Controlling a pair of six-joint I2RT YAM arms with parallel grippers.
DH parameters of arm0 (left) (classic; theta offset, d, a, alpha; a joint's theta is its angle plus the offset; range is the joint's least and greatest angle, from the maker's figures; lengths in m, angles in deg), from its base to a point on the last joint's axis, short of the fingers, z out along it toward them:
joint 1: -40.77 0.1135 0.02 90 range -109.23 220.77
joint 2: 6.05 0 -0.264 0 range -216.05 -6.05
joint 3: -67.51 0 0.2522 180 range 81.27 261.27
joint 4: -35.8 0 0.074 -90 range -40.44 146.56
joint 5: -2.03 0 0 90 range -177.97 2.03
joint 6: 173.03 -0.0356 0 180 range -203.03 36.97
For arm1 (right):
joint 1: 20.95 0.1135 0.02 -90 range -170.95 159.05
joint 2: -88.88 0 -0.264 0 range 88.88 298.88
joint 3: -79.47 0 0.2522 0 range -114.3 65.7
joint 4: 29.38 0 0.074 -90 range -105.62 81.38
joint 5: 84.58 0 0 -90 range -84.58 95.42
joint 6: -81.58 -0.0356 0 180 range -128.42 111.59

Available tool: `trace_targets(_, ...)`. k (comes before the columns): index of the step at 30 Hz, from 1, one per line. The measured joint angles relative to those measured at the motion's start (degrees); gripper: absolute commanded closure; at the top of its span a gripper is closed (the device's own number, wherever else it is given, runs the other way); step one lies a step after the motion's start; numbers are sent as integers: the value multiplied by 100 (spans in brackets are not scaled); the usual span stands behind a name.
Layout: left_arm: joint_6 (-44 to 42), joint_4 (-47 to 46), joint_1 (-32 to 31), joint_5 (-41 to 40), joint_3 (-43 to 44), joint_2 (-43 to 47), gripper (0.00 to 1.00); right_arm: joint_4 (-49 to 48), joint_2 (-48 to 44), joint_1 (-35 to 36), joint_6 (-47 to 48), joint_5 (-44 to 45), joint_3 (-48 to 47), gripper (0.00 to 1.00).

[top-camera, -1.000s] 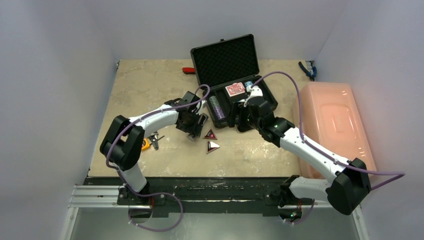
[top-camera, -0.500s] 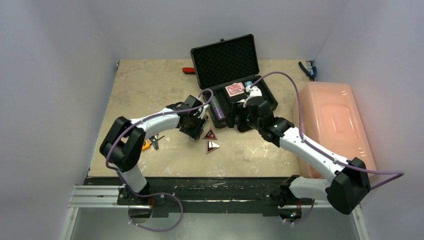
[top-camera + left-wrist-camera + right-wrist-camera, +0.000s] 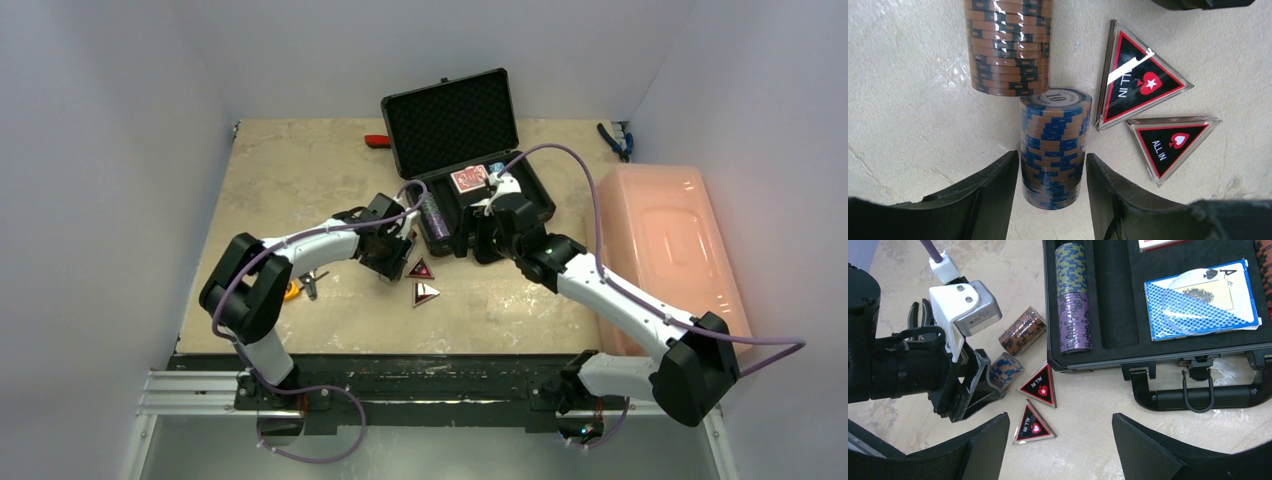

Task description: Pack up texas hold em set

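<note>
From above, the black case (image 3: 450,125) lies open at the back of the table (image 3: 300,180). Left wrist view: the left gripper (image 3: 1053,172) pinches a blue chip stack (image 3: 1053,150) lying on the table beside a brown stack (image 3: 1008,45) and two triangular markers (image 3: 1138,85), probably to carry it into the case. Right wrist view: the right gripper (image 3: 1060,440) hangs spread and empty near the handle (image 3: 1198,397), seemingly keeping the free foam slot (image 3: 1115,295) clear.

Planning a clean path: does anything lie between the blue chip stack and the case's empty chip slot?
Yes. The case wall and the filled purple and green chip row lie between the blue chip stack and the empty slot.
</note>
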Motion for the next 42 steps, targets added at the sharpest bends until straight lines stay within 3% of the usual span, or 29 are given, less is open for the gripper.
trace_targets(5,-11,4,-4,31,-48,0,59,7,28,0,0,-7,0,20)
trace_targets(11,-24,-22,-4,116,-48,0,100,7,28,0,0,-46,-15,20)
trace_targets(19,-28,74,-4,321,-81,166,100,13,11,0,-44,-179,-22,19)
trace_targets(26,-2,199,-4,669,-79,898,100,-107,-313,0,-310,-345,-22,14)
trace_targets(42,398,120,-31,1727,-59,2249,100,-697,-887,0,-1805,-352,57,7)
